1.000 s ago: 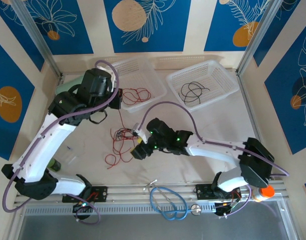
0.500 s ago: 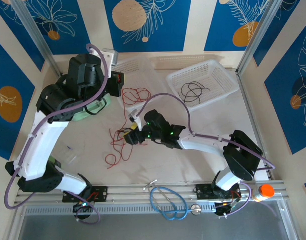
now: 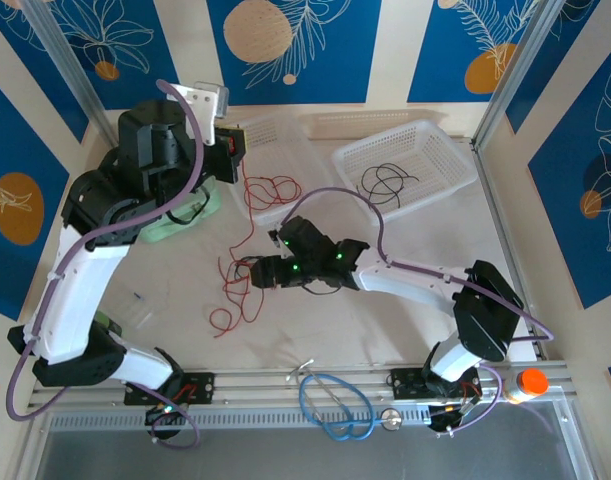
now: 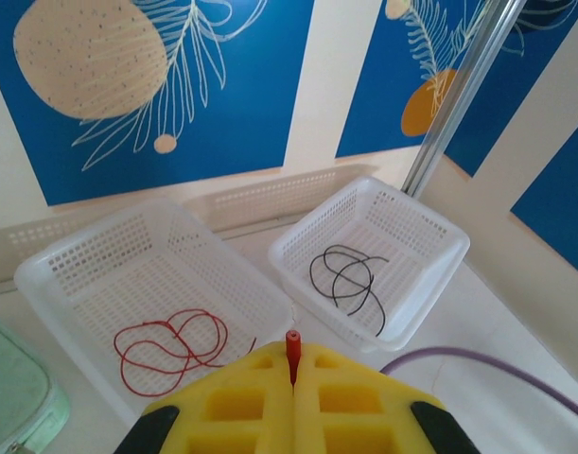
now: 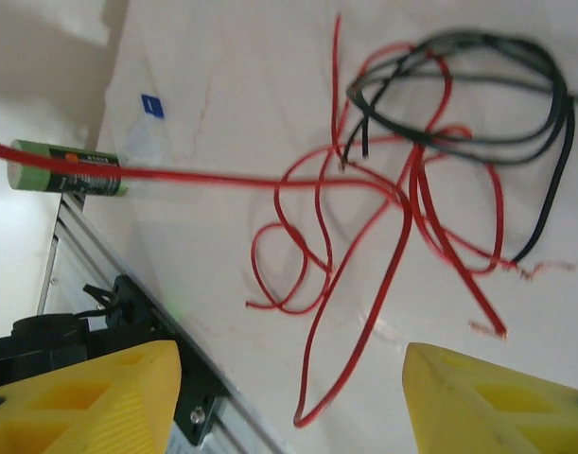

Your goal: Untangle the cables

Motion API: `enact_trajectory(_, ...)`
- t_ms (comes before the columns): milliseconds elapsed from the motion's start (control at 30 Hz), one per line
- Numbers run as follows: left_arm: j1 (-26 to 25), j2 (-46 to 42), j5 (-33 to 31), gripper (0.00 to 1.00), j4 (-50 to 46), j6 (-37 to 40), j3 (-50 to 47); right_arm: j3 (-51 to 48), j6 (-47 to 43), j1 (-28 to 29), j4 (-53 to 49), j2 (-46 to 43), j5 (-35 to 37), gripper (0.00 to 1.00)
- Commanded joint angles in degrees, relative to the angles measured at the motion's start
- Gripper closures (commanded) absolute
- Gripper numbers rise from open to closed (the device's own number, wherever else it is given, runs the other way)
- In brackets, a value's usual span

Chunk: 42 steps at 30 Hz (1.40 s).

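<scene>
Red and black thin wires formed a small tangle (image 5: pixel 411 170) on the pale tabletop (image 3: pixel 385 330). It lay directly beneath the right pincer (image 3: pixel 249 272), whose yellow fingers (image 5: pixel 109 388) stood wide apart with nothing between them.

The left pincer (image 4: pixel 293 364) was raised over the far left of the tabletop, pads pressed together on the end of one red wire strand (image 4: pixel 292 342). In the top view, that strand hung slack, its long axis leading from the left pincer down toward the near side and into the tangle.

Slack red loops trailed from the tangle toward the near left. Bare tabletop lay near and right of it.

At the far edge, a white plastic mesh basket (image 4: pixel 90 241) held a red wire coil (image 4: pixel 170 340). A second white mesh basket (image 4: pixel 416 213) beside it held a black wire coil (image 4: pixel 350 279). Both were apart from the tangle.
</scene>
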<state>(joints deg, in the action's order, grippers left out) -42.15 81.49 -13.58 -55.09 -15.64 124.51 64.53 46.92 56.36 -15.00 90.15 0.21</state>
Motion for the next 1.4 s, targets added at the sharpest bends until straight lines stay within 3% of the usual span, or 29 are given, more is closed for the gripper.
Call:
enact_trajectory(0, -0.5, -0.4, -0.9, 1.00, 3.1, 2.1, 3.1, 2.1, 3.3, 0.9, -3.4, 2.9, -2.5, 0.37)
enact_trajectory(67, -0.5, -0.3, -0.9, 1.00, 3.1, 2.3, 3.7, 4.1, -0.7, 1.7, -4.1, 4.0, -0.9, 0.38)
enact_trajectory(267, -0.5, -0.6, -0.5, 1.00, 3.1, 2.7, 4.1, 8.3, -14.0, 3.0, -3.1, 7.2, 13.8, 0.37)
enact_trajectory(500, -0.5, -1.6, 0.3, 1.00, 3.8, 2.4, 4.5, 13.7, -21.8, 2.2, 1.3, 14.0, 25.6, 0.40)
enact_trajectory(533, -0.6, -1.6, 0.4, 1.00, 3.8, 2.4, 4.7, 14.2, -22.4, 1.9, 2.1, 14.9, 25.9, 0.43)
enact_trajectory(567, -0.6, -1.7, 0.5, 1.00, 3.8, 2.4, 5.0, 14.7, -23.0, 1.8, 3.0, 15.6, 25.7, 0.53)
enact_trajectory(667, -0.6, -2.1, 0.1, 1.00, 3.7, 2.8, 5.6, 17.3, -22.9, 1.6, 2.0, 15.8, 25.8, 0.99)
enact_trajectory(767, -0.5, -2.5, -1.6, 1.00, 3.1, 3.4, 5.4, 19.4, -23.3, 2.0, 0.3, 12.7, 25.3, 1.00)
enact_trajectory(967, -0.6, -4.6, -4.1, 1.00, 4.4, 3.5, -0.9, 26.0, -21.2, 0.4, -7.7, 5.0, 18.5, 1.00)
enact_trajectory(1233, -0.5, -8.0, -6.1, 1.00, 11.7, 4.2, -14.5, 30.8, -13.9, -11.1, -9.8, 1.5, 4.2, 1.00)
enact_trajectory(1367, -0.5, -8.1, -7.2, 1.00, 14.7, 5.4, -17.6, 29.4, -2.0, -18.6, -3.4, 3.8, -15.6, 1.00)
